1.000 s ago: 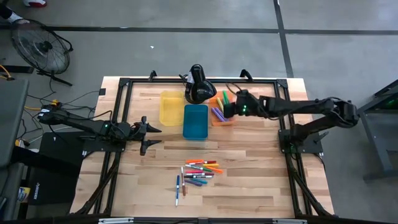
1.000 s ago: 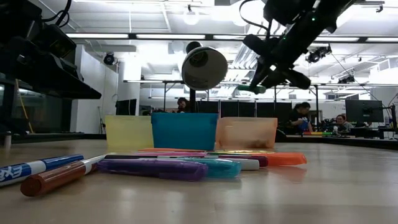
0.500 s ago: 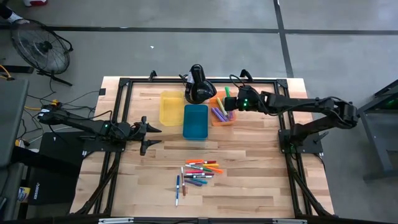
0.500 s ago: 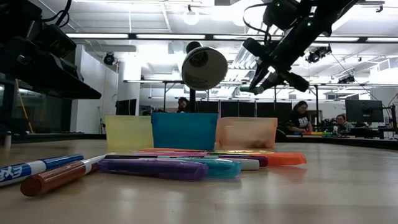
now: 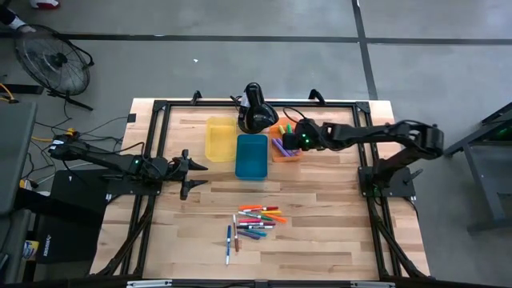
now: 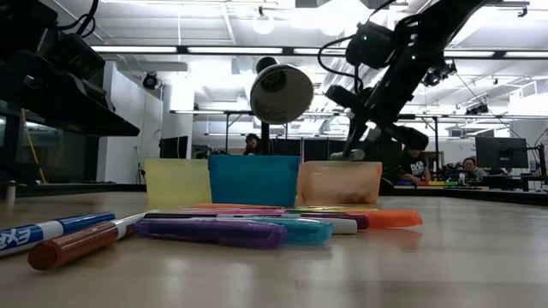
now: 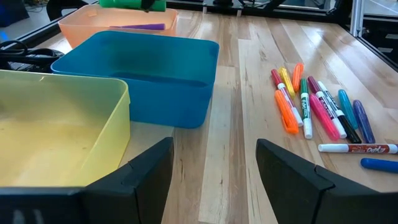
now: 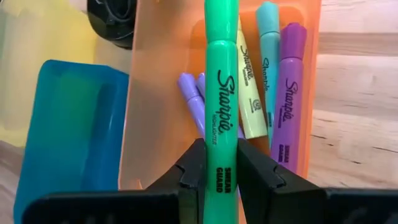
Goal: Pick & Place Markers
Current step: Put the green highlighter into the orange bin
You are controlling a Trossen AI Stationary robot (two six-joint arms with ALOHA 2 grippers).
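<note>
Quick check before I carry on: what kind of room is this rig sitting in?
Most likely a robotics lab or open workshop. The wooden table stands on a bare concrete floor beside a floor fan, and the low view shows people seated at desks with a monitor under ceiling strip lights.

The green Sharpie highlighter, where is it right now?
Held in the right gripper, the green Sharpie highlighter hangs over the orange plastic bin, right of the blue plastic bin.

Bare tabletop [image 5: 320, 200] lies open around the heap of loose markers [image 5: 258, 221] near the front. Farther back, three bins side by side, yellow [image 5: 218, 138], blue [image 5: 251, 156] and orange [image 5: 282, 144], block passage, with a black lamp [image 5: 256, 108] behind them.
</note>
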